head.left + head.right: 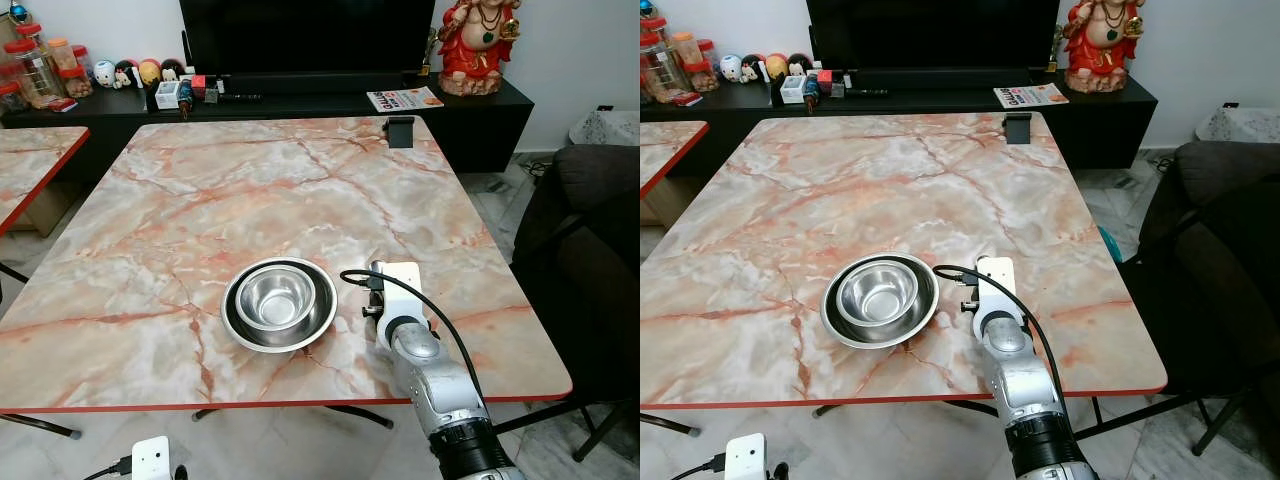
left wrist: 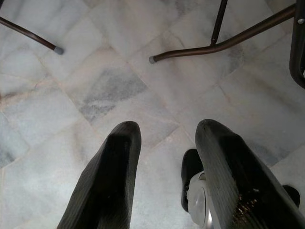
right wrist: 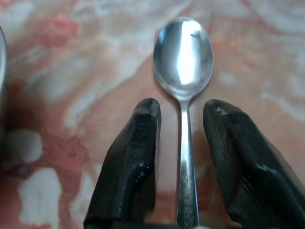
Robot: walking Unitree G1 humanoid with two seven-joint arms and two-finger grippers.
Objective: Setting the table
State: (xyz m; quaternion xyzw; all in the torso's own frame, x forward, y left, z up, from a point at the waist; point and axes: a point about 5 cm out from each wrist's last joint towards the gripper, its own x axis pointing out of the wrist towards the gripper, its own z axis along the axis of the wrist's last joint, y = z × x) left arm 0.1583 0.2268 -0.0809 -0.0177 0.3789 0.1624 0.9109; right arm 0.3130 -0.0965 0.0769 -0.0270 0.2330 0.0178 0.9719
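Right of the bowl [image 1: 280, 303], on the worktop [image 1: 200, 210]: spoon [image 3: 183, 62] lying between the right tool [image 3: 181, 157]'s parted fingers, untouched; likely just laid as cutlery.

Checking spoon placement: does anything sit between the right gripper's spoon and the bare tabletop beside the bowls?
Nothing visible. The spoon lies between the open fingers of the right gripper, over bare marble table, just right of the stacked steel bowls.

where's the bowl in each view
Left eye: bowl on a plate, near table edge, left of the right arm.
Right eye: bowl, same spot.
Left wrist: floor, no bowl.
Right wrist: steel rim at the frame edge, bowl or plate, cannot tell.
Shared landmark: marble table.
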